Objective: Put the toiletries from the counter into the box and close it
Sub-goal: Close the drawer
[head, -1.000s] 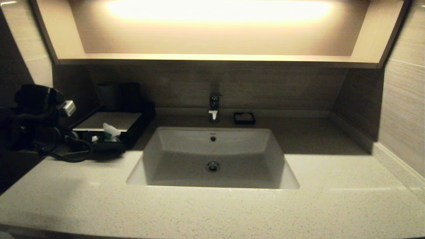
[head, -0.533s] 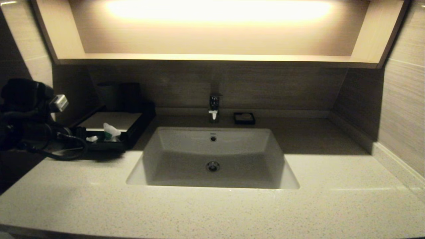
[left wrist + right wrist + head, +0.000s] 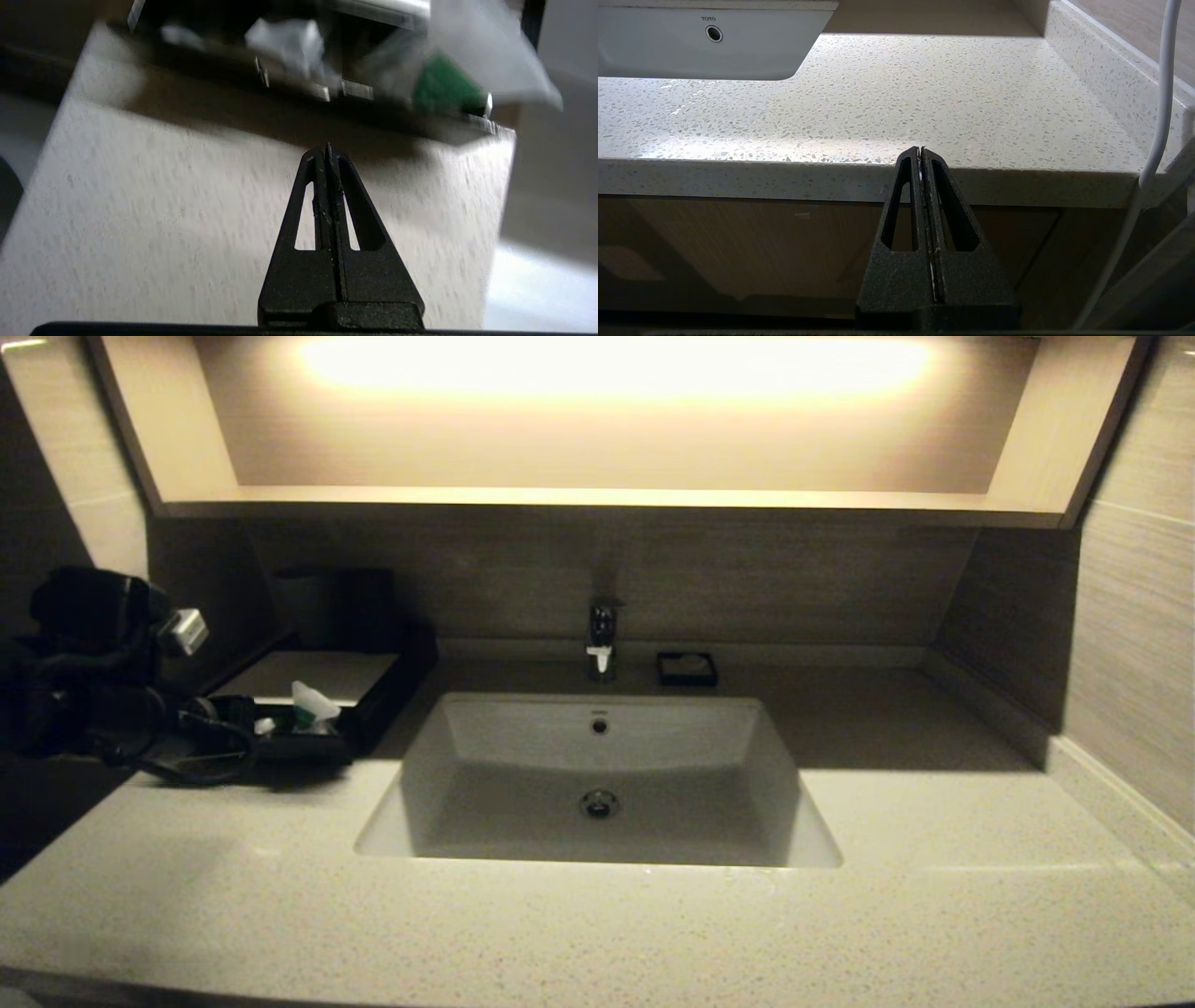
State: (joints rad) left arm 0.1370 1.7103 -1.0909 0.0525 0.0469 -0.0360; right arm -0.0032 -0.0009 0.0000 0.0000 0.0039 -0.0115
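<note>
Hovering low over the speckled stone bench (image 3: pixel 597 933), left claw (image 3: pixel 328 154) pressed together and empty, pointed at the front of the low black box (image 3: pixel 373 709) near the back-left corner. Sitting open toward the claw, pull-out drawer (image 3: pixel 303 747) with toiletries already inside: a clear packet with a green label (image 3: pixel 444 88) poking up above the rim, a small white pouch (image 3: pixel 289 42) beside it. No packet visible anywhere else on the bench around the sunken white basin (image 3: pixel 597 784), so loading looks done. Remaining, by the look of it: pushing the drawer home, with the tall packet possibly catching under the pale top (image 3: pixel 308 674). Parked higher than the bench's front edge on the far side, right claw (image 3: pixel 921 154), also pressed together and holding nothing. Standing untouched behind the basin, chrome faucet (image 3: pixel 602 639) and tiny black square dish (image 3: pixel 687 668).
</note>
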